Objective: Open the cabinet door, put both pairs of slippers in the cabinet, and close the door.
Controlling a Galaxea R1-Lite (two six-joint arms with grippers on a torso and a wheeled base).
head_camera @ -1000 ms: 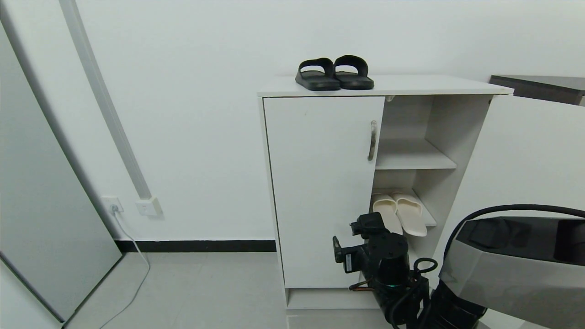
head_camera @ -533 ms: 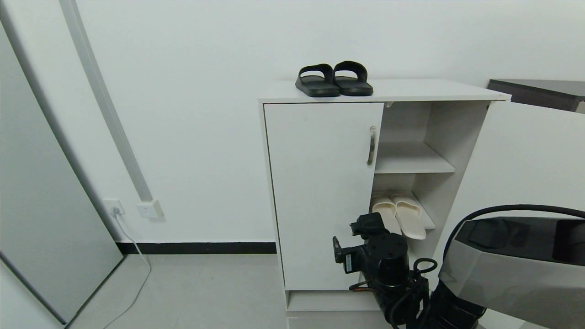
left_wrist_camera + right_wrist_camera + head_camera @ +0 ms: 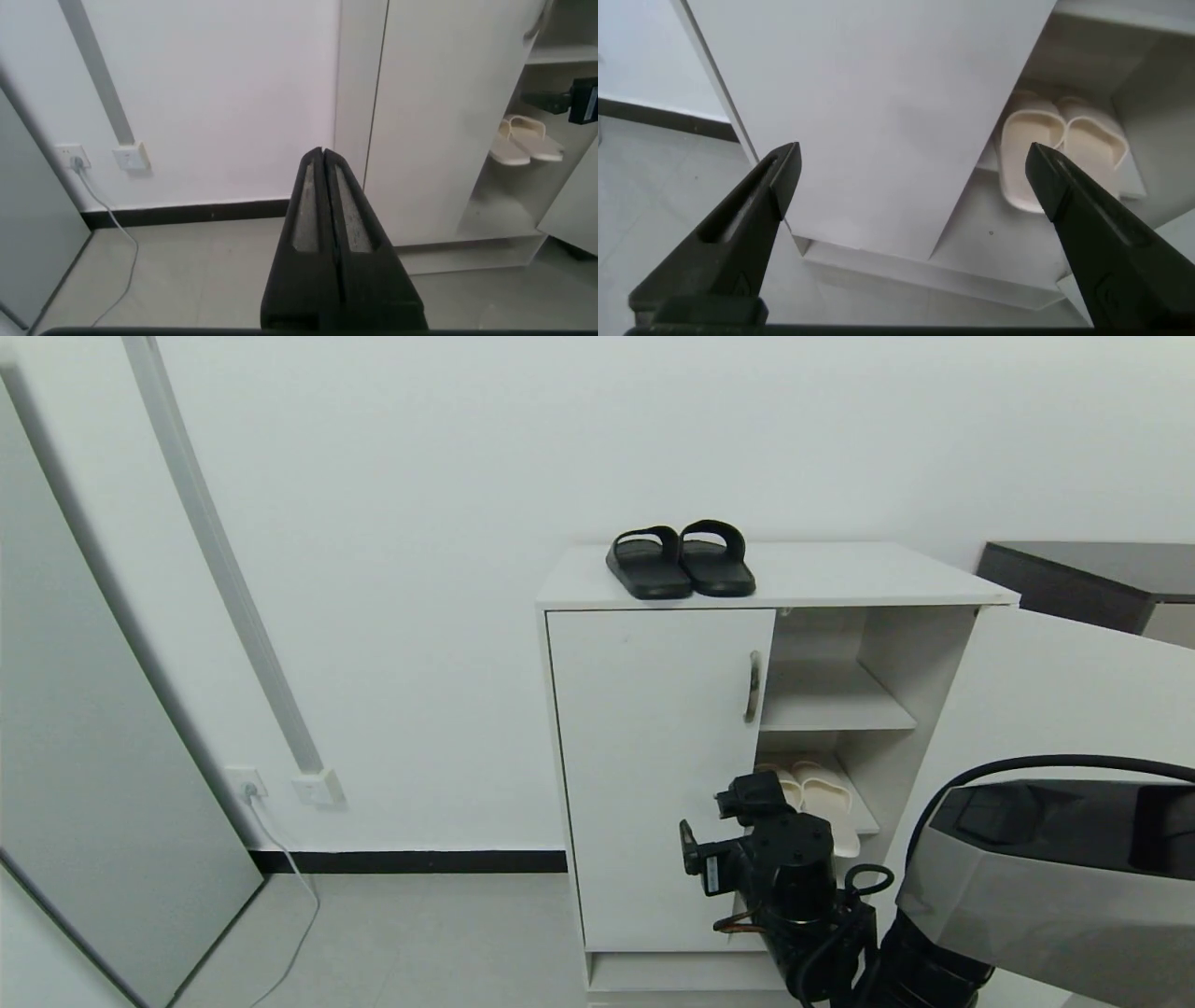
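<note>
While the white cabinet [image 3: 840, 574] stands against a plain white wall [image 3: 420, 523] on a grey tiled floor [image 3: 420, 933] edged by a black skirting strip [image 3: 401, 861], its right door [image 3: 1055, 691] is swung open and its left door [image 3: 653, 775] is closed. Black slippers [image 3: 680, 560] sit side by side on the cabinet's top, and cream slippers [image 3: 1062, 149] lie on the lower shelf inside. The left gripper [image 3: 323, 154] has its fingers pressed together on nothing, facing the wall beside the cabinet, and the right gripper [image 3: 910, 154] is spread wide and empty before the closed door.
</note>
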